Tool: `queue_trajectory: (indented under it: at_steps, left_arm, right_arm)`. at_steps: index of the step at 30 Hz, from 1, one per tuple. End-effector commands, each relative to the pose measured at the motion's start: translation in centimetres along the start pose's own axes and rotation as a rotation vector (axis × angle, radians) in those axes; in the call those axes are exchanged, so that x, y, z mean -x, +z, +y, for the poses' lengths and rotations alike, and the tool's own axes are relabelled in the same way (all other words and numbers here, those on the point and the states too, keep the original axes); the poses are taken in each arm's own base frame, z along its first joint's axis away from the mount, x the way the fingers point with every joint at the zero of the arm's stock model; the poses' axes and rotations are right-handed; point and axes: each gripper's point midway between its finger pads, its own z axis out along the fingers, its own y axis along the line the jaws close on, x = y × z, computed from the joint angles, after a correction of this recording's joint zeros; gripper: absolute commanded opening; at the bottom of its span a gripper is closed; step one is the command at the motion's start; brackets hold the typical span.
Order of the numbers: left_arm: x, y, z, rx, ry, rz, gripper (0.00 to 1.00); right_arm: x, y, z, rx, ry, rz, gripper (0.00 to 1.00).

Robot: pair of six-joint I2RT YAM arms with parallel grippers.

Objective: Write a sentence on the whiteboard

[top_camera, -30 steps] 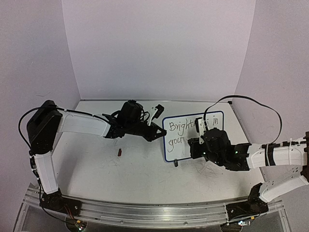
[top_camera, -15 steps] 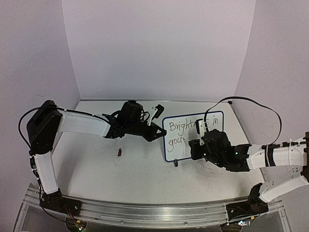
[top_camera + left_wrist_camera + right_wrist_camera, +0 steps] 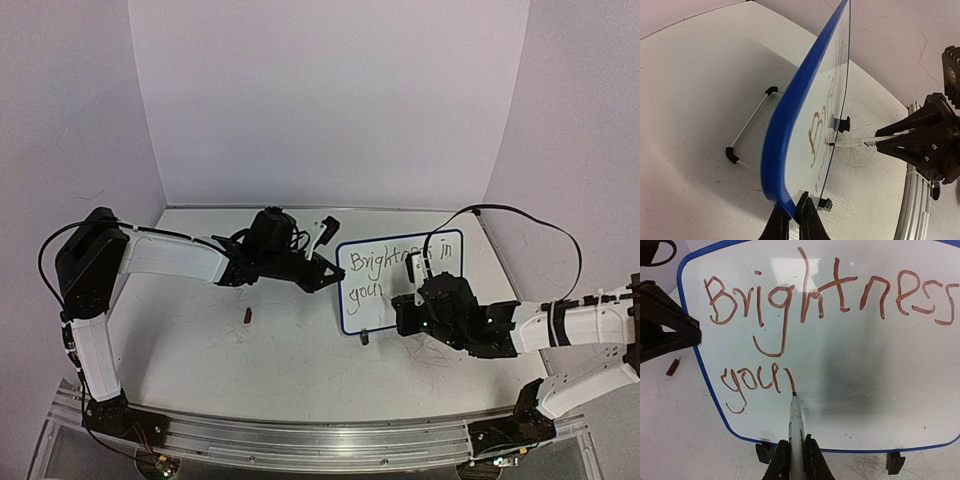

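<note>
Top external view: the left gripper (image 3: 332, 268) is clamped on the left edge of the small upright whiteboard with a thin blue rounded frame (image 3: 372, 305), which stands right of centre on the white table (image 3: 250, 360). Just beside its near right side, the right gripper (image 3: 794, 452) is clamped on a slim white-barrelled marker (image 3: 796, 427). The marker's dark tip touches the board at the end of the lower line of the reddish handwritten sentence (image 3: 830, 290), below "Brightness".

Robotics lab test cell, scribbled white tabletop (image 3: 290, 350) boxed in by plain white panels (image 3: 330, 100), aluminium rail (image 3: 300, 438) along its near edge, left arm (image 3: 170, 258) and right arm (image 3: 585, 325) bolted there.
</note>
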Motion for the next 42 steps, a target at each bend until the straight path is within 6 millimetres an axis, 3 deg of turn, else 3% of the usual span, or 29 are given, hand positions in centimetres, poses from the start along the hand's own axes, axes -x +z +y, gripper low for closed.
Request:
queue_trajectory:
  at_steps: [1,9,23,35,39,42]
  left_arm:
    - [-3.2,-0.3,3.3,0.149,0.016,0.116,0.0]
    - [-3.3,-0.2,3.2,0.146,0.016,0.117,0.0]
    - [-3.3,-0.3,3.2,0.145,0.016,0.117,0.0]
    - [-3.4,-0.3,3.2,0.147,0.016,0.12,0.0]
    - [-3.4,-0.3,3.3,0.15,0.019,0.12,0.0]
    - [-3.4,-0.4,3.4,0.157,0.017,0.12,0.0]
  right_arm:
    - [0.2,0.1,0.1,-0.002,0.01,-0.006,0.0]
    - [2.7,-0.4,0.1,-0.01,0.018,-0.078,0.0]
    - [4.6,-0.3,0.4,-0.013,0.029,-0.125,0.0]
    - [4.2,-0.8,-1.3,-0.079,0.063,-0.126,0.0]
    - [4.1,-1.1,-0.4,-0.017,0.037,-0.112,0.0]
    - [4.0,-2.9,-1.4,-0.007,0.032,-0.142,0.0]
